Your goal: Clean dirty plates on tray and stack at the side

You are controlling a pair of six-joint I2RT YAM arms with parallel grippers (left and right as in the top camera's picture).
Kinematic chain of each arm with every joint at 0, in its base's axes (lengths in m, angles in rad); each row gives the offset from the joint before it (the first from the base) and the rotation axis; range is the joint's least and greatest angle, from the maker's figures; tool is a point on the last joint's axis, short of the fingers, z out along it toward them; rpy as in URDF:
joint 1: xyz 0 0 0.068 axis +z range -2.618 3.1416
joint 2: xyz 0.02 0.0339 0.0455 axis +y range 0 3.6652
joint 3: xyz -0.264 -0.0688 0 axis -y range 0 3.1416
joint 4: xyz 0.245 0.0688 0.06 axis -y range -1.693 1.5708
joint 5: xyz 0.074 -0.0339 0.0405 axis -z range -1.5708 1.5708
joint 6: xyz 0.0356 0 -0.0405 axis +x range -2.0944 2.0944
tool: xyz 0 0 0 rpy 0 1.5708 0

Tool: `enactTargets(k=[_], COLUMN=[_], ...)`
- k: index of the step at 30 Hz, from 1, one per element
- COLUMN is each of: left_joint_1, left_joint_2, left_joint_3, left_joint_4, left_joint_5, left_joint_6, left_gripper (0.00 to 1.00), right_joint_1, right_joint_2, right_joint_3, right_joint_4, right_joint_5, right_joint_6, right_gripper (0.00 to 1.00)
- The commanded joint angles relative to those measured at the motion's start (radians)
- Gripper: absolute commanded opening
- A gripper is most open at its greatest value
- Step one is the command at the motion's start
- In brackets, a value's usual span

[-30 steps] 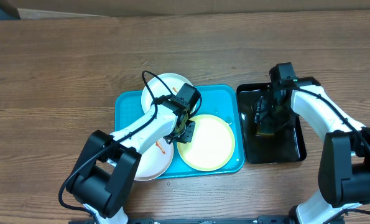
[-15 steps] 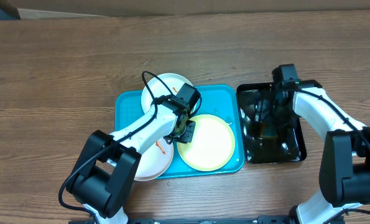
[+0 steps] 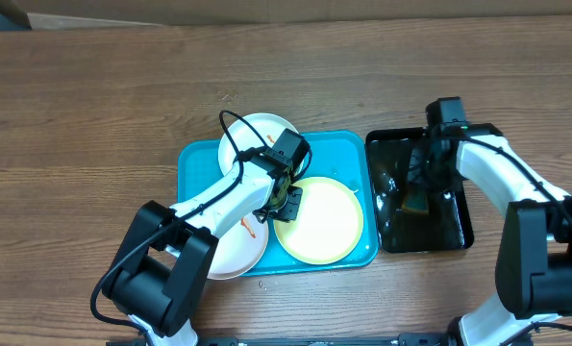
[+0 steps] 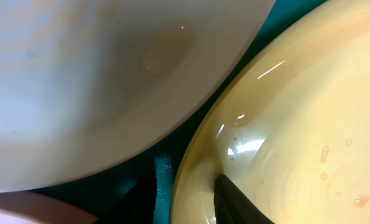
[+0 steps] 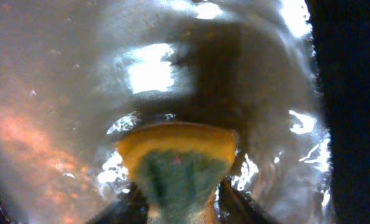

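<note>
Seen from above, a wooden table (image 3: 93, 106) carries a turquoise tray (image 3: 194, 163) and, just to its right, a black tray (image 3: 463, 226) holding water (image 3: 430, 226).

Three plates sit on the turquoise tray. The far white plate (image 3: 252, 135) juts over the back rim and has a small orange mark. The near white plate (image 3: 230, 248) hangs over the front left corner and carries orange smears. The yellow plate (image 3: 324, 221) lies flat in the front right part of the tray.

My left hand (image 3: 286, 199) is at the left edge of the yellow plate, between it and the two white plates. From the left wrist, one dark finger (image 4: 237, 202) rests just inside the yellow plate's (image 4: 296, 124) rim, with the far white plate (image 4: 97, 81) close beside it and a strip of tray (image 4: 163, 177) between them. A few orange flecks show on the yellow plate. The other finger is hidden, so I cannot tell if this hand is pinching the rim.

My right hand (image 3: 422, 183) is over the black tray, clamped on a sponge (image 3: 416, 205). From the right wrist, the sponge (image 5: 178, 158), yellow with a green scouring face, is squeezed between my fingers and sits in the glinting water (image 5: 66, 81).
</note>
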Motion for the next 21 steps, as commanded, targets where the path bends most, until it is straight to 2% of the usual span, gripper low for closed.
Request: enactTargets(k=[1, 5, 14, 20, 21], left_joint_1=[0.002, 0.002, 0.002, 0.002, 0.002], left_joint_2=[0.029, 0.029, 0.029, 0.029, 0.029], left_joint_3=[-0.015, -0.015, -0.019, -0.019, -0.019], left_joint_4=[0.000, 0.000, 0.003, 0.003, 0.003], left_joint_5=[0.004, 0.005, 0.012, 0.012, 0.012], left_joint_6=[-0.003, -0.003, -0.011, -0.010, -0.010], left_gripper=[0.33, 0.33, 0.30, 0.29, 0.26], right_joint_1=[-0.040, -0.046, -0.031, -0.030, -0.031], right_joint_2=[-0.014, -0.014, -0.014, -0.014, -0.014], right_joint_3=[0.038, 0.095, 0.087, -0.027, -0.033], right_joint_4=[-0.014, -0.060, -0.161, -0.059, -0.056], right_joint_5=[-0.066, -0.107, -0.199, -0.133, -0.090], right_joint_6=[-0.021, -0.041, -0.037, -0.028, -0.021], right_gripper=[0.55, 0.66, 0.72, 0.71, 0.67])
